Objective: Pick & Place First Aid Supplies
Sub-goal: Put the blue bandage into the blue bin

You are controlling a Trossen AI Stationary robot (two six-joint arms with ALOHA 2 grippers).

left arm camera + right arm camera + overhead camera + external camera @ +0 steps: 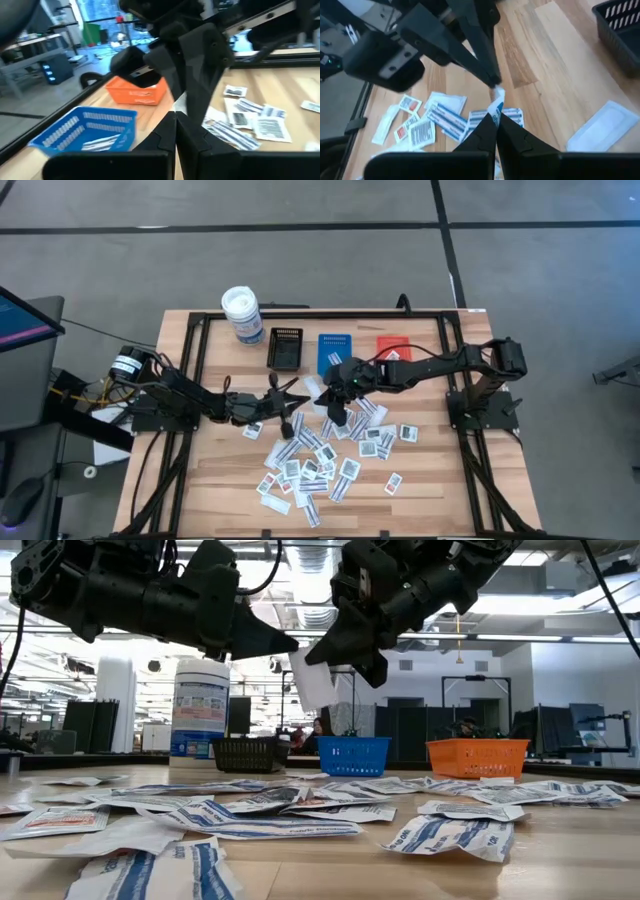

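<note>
Several first aid supplies, small flat white packets [320, 460], lie scattered on the wooden table [430, 480]. One white packet with blue print [496, 102] is up in the air between my two grippers, above the heap's far edge. My left gripper [292, 394] reaches in from the table's left and is shut on it. My right gripper [327, 390] comes from the right, slanting down, and is also shut on it. In the low view the packet [312, 680] hangs below both. My left gripper pinches one end of the packet [497, 90] between the tips of its two fingers [487, 75], coming about level from the table's left. The packet is lifted clear of the table. My right gripper pinches the packet's other end [495, 114] between its two fingers, slanting down from the table's right. The packet spans the short gap between the two grippers, with one part of it hanging below them [315, 690].
Along the far side stand a black tray [285, 348], a blue tray [335, 350] and an orange tray [392, 347], with a white round canister [242, 315] to their left. Another flat white packet [602, 125] lies alone near the black tray. Bare wood shows at the table's near corners.
</note>
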